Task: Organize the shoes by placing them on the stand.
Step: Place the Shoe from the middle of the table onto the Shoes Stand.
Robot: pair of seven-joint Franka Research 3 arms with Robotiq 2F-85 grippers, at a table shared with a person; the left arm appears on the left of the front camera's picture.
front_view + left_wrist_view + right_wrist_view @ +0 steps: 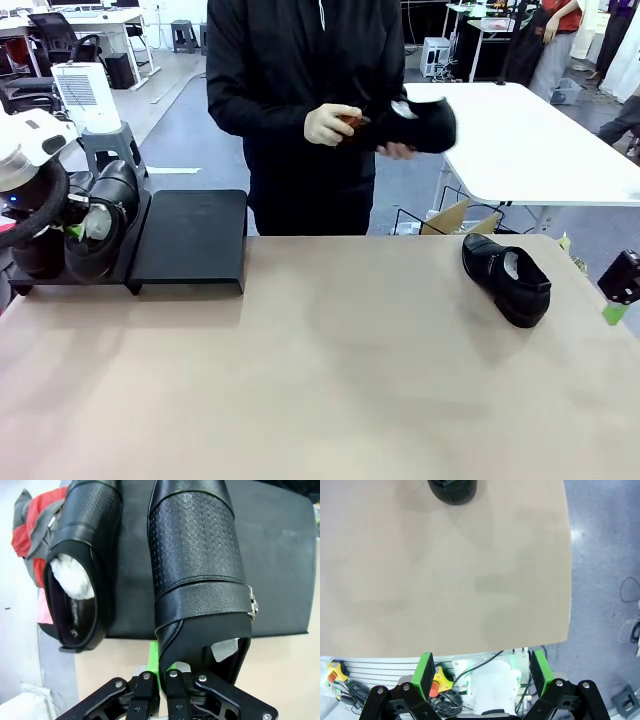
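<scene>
One glossy black shoe stands on the left platform of the stand (190, 245). My left gripper (162, 667) is shut on the heel rim of another shoe (200, 575), which is held just above the black platform (280, 555). The other shoe (82, 565) beside it shows white paper inside. In the front view that arm's white wrist (30, 150) sits above the pair (110, 215). A third shoe (505, 278) lies on the table at the right, its heel at the top of the right wrist view (452, 490). My right gripper (482, 669) hangs open past the table's right edge (618, 290). A person holds a fourth shoe (425, 122) in the air with a brown brush (350, 120).
The stand's right platform is bare. A tan table top (320, 380) spreads across the middle. A white table (530, 150) and a cardboard box (450, 215) stand behind at the right. A red and grey cloth (35, 525) lies beside the stand.
</scene>
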